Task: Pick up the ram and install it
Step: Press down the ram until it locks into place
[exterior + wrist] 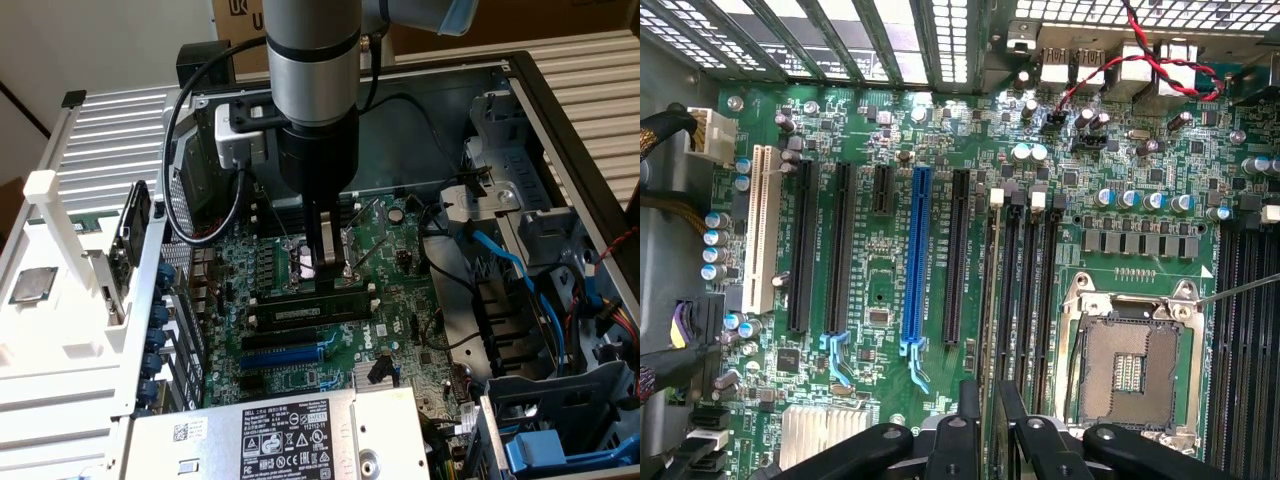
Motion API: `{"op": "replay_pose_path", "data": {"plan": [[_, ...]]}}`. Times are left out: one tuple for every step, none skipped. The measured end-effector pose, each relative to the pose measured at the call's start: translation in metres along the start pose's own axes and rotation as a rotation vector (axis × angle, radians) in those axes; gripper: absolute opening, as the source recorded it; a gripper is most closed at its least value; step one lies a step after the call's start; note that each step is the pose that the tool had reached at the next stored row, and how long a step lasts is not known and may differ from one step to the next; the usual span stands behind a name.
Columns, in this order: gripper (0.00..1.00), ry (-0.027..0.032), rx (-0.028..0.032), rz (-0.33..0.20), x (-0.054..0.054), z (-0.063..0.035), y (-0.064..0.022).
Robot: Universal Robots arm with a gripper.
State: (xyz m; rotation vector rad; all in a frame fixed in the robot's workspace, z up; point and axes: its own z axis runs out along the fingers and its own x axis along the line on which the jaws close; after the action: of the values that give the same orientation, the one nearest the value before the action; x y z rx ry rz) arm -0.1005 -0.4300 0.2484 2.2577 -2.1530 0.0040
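The arm is standing almost straight up over the open computer case [560, 130], wrist pointing down, and the end effector [325, 268] is hovering low over the motherboard [400, 250], just beside the bare processor socket [303, 262]. In the exterior view, the ram [305, 312] is sitting upright along one of the long black memory slots, right under the tool. In the wrist view it is showing edge-on as a thin strip [988, 300] running up to the end effector [989, 405], well clear of the blue slot [918, 260].

I'm reading this as the install step, with the pickup already done. I cannot tell whether the end effector is gripping the stick or only straddling it. I would say seating it is calling for the stick staying square in its slot and a straight, even push, since any tilt could jam it.
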Motion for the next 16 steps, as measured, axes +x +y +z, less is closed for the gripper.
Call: {"op": "replay_pose_path", "data": {"plan": [[0.22,0.0000,0.0000,0.000,0.0000,0.0000,0.0000],[0.22,0.0000,0.0000,0.000,0.0000,0.0000,0.0000],[0.22,0.0001,0.0000,0.000,0.0000,0.0000,0.0000],[0.22,0.0000,0.0000,0.000,0.0000,0.0000,0.0000],[0.22,0.0001,0.0000,0.000,0.0000,0.0000,0.0000],[0.22,0.0001,0.0000,0.000,0.0000,0.0000,0.0000],[0.20,0.0001,0.0000,0.000,0.0000,0.0000,0.0000],[0.20,0.0001,0.0000,0.000,0.0000,0.0000,0.0000],[0.13,0.0000,0.0000,0.000,0.0000,0.0000,0.0000],[0.10,0.0001,0.0000,0.000,0.0000,0.0000,0.0000],[0.10,0.0001,0.0000,0.000,0.0000,0.0000,0.0000],[0.10,0.0001,0.0000,0.000,0.0000,0.0000,0.0000],[0.10,0.0001,0.0000,0.000,0.0000,0.0000,0.0000],[0.10,0.0000,0.0000,0.000,0.0000,0.0000,0.0000],[0.10,0.0000,0.0000,0.000,0.0000,0.0000,0.0000],[0.10,0.0000,0.0000,0.000,0.0000,0.0000,0.0001]]}}
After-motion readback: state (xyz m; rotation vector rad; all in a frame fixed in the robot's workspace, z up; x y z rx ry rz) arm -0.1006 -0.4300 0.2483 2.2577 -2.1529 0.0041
